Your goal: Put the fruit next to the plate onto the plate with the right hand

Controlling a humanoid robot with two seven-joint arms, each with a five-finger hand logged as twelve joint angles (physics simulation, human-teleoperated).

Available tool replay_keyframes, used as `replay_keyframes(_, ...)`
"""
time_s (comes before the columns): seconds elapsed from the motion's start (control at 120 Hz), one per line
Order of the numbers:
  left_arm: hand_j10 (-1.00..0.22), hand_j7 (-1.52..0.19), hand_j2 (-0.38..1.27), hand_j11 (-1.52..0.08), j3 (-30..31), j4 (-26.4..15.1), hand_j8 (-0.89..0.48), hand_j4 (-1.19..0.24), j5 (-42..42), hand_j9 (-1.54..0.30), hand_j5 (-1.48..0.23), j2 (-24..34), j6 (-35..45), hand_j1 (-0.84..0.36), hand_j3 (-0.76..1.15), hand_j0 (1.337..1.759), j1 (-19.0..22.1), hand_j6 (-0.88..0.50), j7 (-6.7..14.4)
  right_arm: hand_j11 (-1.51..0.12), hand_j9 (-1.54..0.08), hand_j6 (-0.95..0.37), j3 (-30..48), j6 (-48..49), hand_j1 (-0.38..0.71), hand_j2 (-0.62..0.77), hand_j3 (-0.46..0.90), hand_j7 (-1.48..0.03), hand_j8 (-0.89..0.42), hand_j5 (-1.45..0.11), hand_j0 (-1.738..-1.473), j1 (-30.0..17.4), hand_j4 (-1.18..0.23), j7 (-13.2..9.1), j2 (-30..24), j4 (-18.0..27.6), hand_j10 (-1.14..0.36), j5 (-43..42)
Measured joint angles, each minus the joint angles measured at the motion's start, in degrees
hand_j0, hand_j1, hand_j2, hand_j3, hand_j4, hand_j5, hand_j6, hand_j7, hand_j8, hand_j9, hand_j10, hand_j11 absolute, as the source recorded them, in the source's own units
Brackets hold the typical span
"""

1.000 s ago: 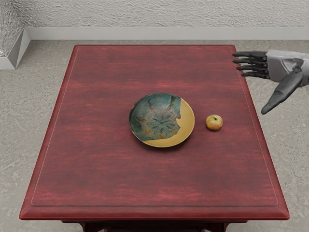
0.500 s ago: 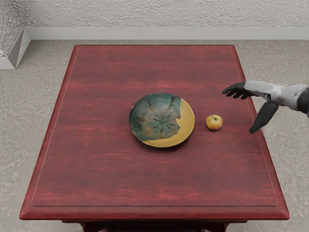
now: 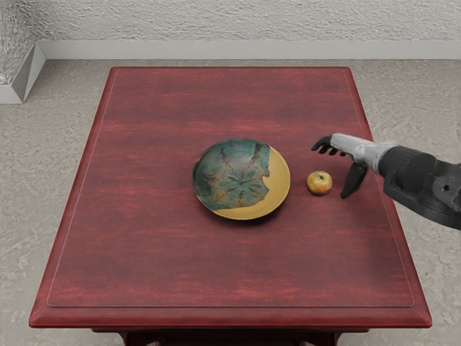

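Head view, right hand spread just beside apple, plate near its other side, red table.

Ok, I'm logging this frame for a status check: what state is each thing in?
Dark red wooden table: standing level.
Round green-and-gold plate: flat on the table, no fruit on it.
Small yellow-red apple: on the table beside the plate, not grasped.
Right hand: open, fingers spread, near the apple, holding nothing.
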Motion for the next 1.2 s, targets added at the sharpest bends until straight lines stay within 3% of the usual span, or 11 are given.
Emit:
replay_keyframes(0.308, -0.24, -0.32, 0.05, -0.32, 0.0, 0.0, -0.24, -0.24, 0.01, -0.32, -0.32, 0.0, 0.0, 0.06, 0.0, 1.658, 0.0, -0.24, 0.0, -0.39, -0.39, -0.31, -1.83, -2.3, 0.01, -0.06, 0.0, -0.39, -0.31, -0.39, -1.658, 0.09, -0.31, -1.79, 5.83, -2.86, -0.31, -2.18)
replay_keyframes(0.767, -0.24, -0.32, 0.05, -0.32, 0.0, 0.0, -0.24, -0.24, 0.01, -0.32, -0.32, 0.0, 0.0, 0.06, 0.0, 1.658, 0.0, -0.24, 0.0, -0.46, -0.46, -0.36, -2.94, -3.52, 0.08, -0.07, 0.0, -0.46, -0.36, -0.46, -1.658, -0.45, -0.36, -1.88, 6.16, -3.86, -0.36, -4.54)
replay_keyframes(1.075, -0.24, -0.32, 0.05, -0.32, 0.0, 0.0, -0.24, -0.24, 0.0, -0.32, -0.32, 0.0, 0.0, 0.06, 0.0, 1.658, 0.0, -0.24, 0.0, -0.63, -0.63, -0.48, -3.57, -3.54, 0.22, -0.07, 0.0, -0.62, -0.48, -0.63, -1.658, -0.45, -0.48, -1.88, 6.11, -3.72, -0.48, -4.67)
replay_keyframes(1.2, -0.24, -0.32, 0.05, -0.32, 0.0, 0.0, -0.24, -0.24, 0.0, -0.32, -0.32, 0.0, 0.0, 0.06, 0.0, 1.658, 0.0, -0.24, 0.0, -0.68, -0.68, -0.48, -3.52, -3.53, 0.24, -0.01, 0.0, -0.68, -0.46, -0.69, -1.657, -0.36, -0.52, -1.88, 6.11, -3.65, -0.52, -4.63)
